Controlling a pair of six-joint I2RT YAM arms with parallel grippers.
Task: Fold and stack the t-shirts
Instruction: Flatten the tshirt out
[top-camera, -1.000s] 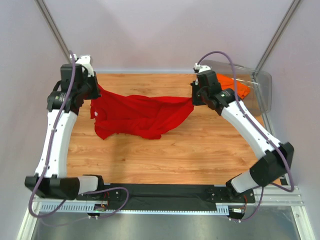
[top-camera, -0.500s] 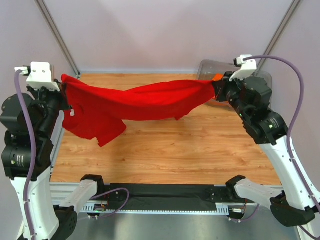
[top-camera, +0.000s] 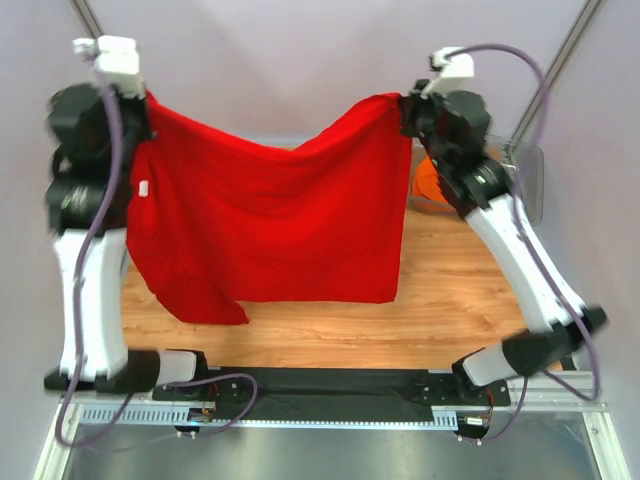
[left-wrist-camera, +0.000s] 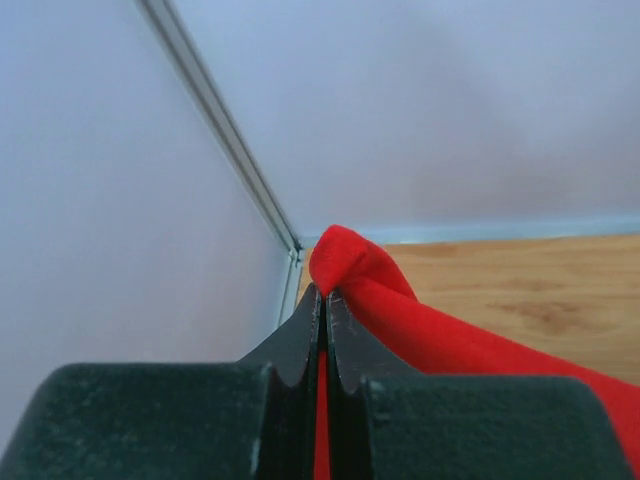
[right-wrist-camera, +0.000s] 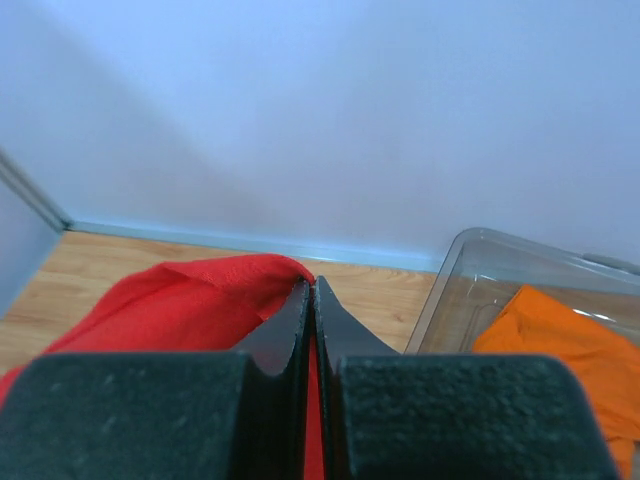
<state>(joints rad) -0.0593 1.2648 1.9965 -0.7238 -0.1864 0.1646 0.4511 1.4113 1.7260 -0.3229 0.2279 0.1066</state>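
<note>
— While both arms are raised, where does the red t-shirt (top-camera: 270, 220) sit, seen from above?
— It hangs as a wide sheet over the desk (top-camera: 460, 300). The left gripper (top-camera: 140, 100) pinches one top corner and the right gripper (top-camera: 405, 105) pinches the other. The top edge sags between them, and the cloth droops lowest at the lower left. Whether the bottom edge touches the wood I cannot tell. The orange t-shirt (top-camera: 428, 185) lies in the clear bin (top-camera: 525, 170) at the far right.
— How would it handle?
— Light and limp, I'd judge. It drapes under its own weight, with no stiffness and nothing to break. Moved fast, it would likely swing and bunch.
— And the left wrist view?
— The left gripper (left-wrist-camera: 322, 300) has its jaws pressed together on a thin fold of red cloth, and a small nub pokes past the tips. The bite is shallow, so a hard tug might pull it free.
— The right wrist view?
— The right gripper (right-wrist-camera: 310, 290) is closed on a red fold in the same way. The orange t-shirt (right-wrist-camera: 570, 350) lies crumpled in the clear bin (right-wrist-camera: 460, 270) just beside it.
— Where would you take hold?
— At corners or along an edge, with two points spread apart. A pinch mid-cloth would only gather it.
</note>
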